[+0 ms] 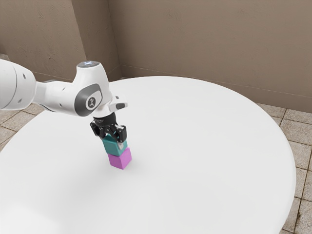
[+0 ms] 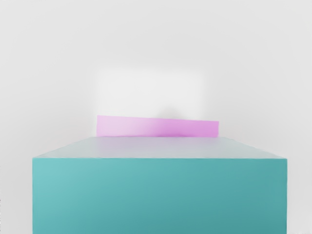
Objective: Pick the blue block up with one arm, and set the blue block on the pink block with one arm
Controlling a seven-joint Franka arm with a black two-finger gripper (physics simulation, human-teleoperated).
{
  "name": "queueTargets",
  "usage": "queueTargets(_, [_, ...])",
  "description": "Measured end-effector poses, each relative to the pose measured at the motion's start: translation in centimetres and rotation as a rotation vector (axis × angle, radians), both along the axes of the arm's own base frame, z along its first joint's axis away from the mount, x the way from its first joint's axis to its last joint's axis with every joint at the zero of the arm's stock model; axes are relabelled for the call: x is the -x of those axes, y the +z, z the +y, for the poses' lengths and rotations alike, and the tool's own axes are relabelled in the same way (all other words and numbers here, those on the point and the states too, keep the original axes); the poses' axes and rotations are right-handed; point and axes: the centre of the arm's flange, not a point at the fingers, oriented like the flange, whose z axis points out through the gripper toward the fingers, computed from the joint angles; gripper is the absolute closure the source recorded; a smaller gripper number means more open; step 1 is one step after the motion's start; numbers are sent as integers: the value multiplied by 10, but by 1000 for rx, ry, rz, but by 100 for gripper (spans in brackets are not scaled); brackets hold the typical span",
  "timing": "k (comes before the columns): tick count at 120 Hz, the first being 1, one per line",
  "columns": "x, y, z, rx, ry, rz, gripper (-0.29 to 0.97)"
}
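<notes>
A teal-blue block point(image 1: 116, 145) rests on top of a pink block point(image 1: 120, 158) on the round white table point(image 1: 204, 161), left of its middle. My black gripper point(image 1: 114, 136) reaches down from above, its fingers on two opposite sides of the blue block, shut on it. In the wrist view the blue block point(image 2: 158, 192) looms large just under my hand, with a strip of the pink block point(image 2: 156, 126) showing beyond its top edge.
The table's curved edge point(image 1: 287, 146) runs along the exterior view's right, with tiled floor point(image 1: 297, 126) and a beige wall point(image 1: 219, 39) behind. My white arm point(image 1: 53, 95) enters from the exterior view's left.
</notes>
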Motion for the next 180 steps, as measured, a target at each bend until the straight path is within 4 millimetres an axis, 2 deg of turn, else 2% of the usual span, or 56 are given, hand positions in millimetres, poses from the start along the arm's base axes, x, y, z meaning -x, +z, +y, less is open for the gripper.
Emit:
queueTargets(80, [-10, -7, 3, -2, -93, 14, 29])
queueTargets(106, [-10, -8, 2, 1, -108, 18, 11])
queueTargets(140, [-15, 4, 2, 4, -123, 1, 3])
queueTargets(148, [-17, 18, 1, 4, -127, -14, 2])
queueTargets(152, [-18, 34, 1, 4, -129, -33, 2])
queueTargets(161, [-20, 89, 1, 4, -133, -87, 1])
queueTargets(171, [-15, 142, 2, -5, -141, -108, 1])
queueTargets(180, [-15, 201, 16, -15, -124, -124, 1])
